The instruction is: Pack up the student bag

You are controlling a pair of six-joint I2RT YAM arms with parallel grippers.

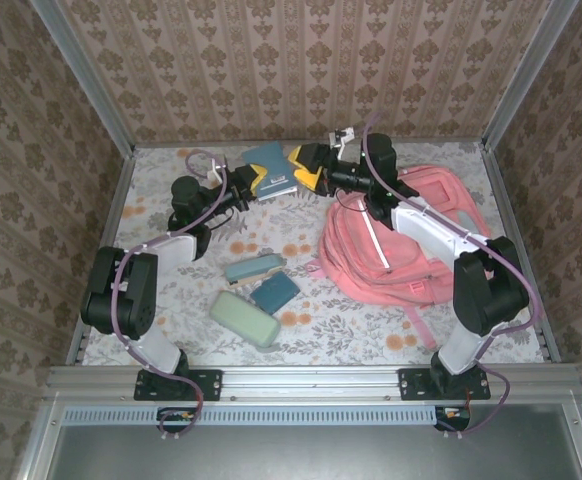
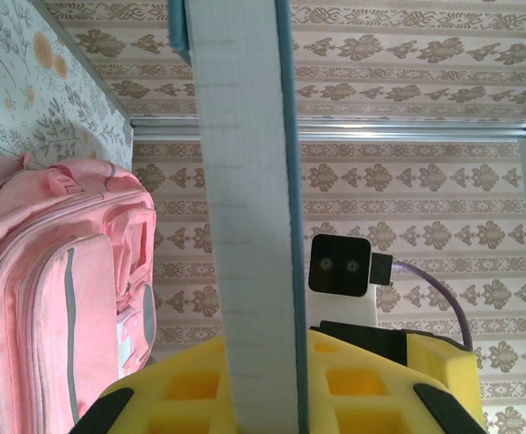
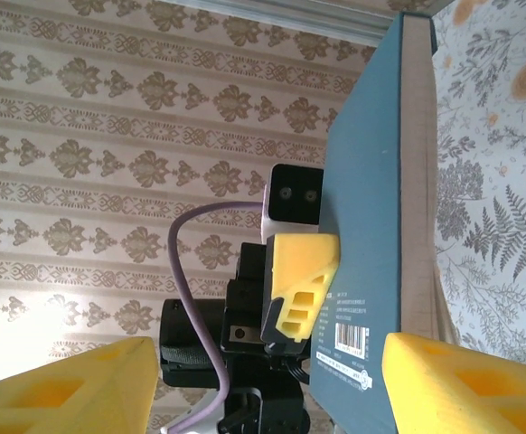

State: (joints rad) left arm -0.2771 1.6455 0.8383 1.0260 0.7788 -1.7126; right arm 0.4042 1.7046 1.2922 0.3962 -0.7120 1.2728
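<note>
The student bag (image 1: 401, 240), a big pink backpack, lies flat at the right of the table and also appears at the left of the left wrist view (image 2: 55, 298). My left gripper (image 1: 249, 182) is shut on a teal-covered book (image 1: 269, 168), held up off the table at the back. Edge-on in the left wrist view, the book (image 2: 245, 226) sits between the yellow fingers (image 2: 168, 389). My right gripper (image 1: 309, 168) is open at the book's other end. The book's back cover with its barcode (image 3: 371, 226) stands between the right gripper's (image 3: 267, 389) spread fingers, nearer the right one.
Three small cases lie at the front middle: a pale green one (image 1: 243, 318), a dark teal one (image 1: 274, 292) and a blue-grey one (image 1: 254, 267). Patterned walls and metal frame rails (image 1: 301, 143) close in the table on three sides.
</note>
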